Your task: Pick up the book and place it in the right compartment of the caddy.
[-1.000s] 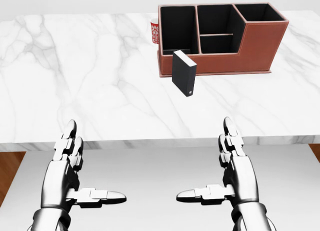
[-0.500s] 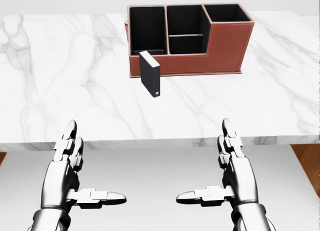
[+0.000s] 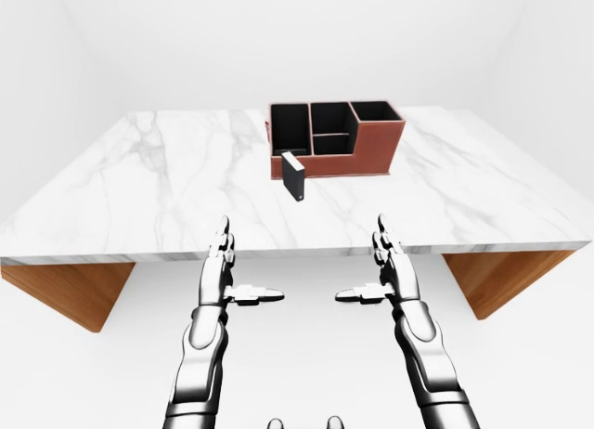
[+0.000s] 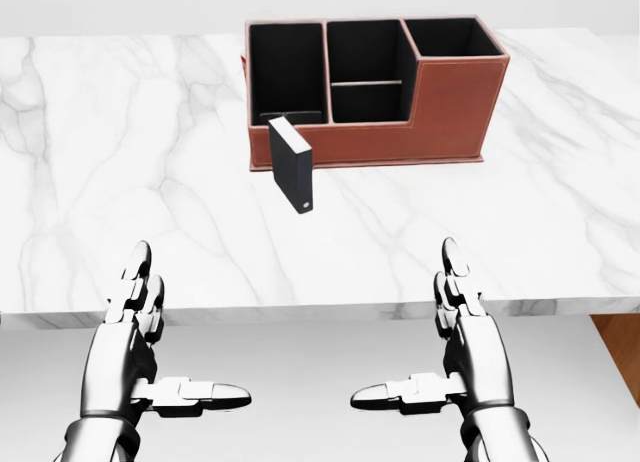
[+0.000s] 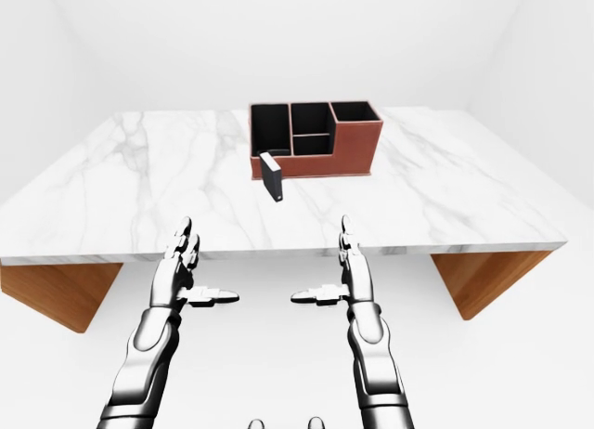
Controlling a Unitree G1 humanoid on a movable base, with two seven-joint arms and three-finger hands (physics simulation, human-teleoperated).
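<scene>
Black book (image 4: 291,164): standing upright on the table (image 4: 120,162), just in front of the caddy (image 4: 450,112).
Direction: lying up, between both hands.
Left hand (image 4: 140,327): hovering, fingers apart, empty.
Right hand (image 4: 462,327): likewise spread, about equally near.

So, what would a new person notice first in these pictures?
Probably the reddish-brown leather caddy with black compartments, at the top of the head view on the white marble table. A small black book stands upright just below its left end. Both silver robot hands hover open, empty, at the table's near edge.
</scene>
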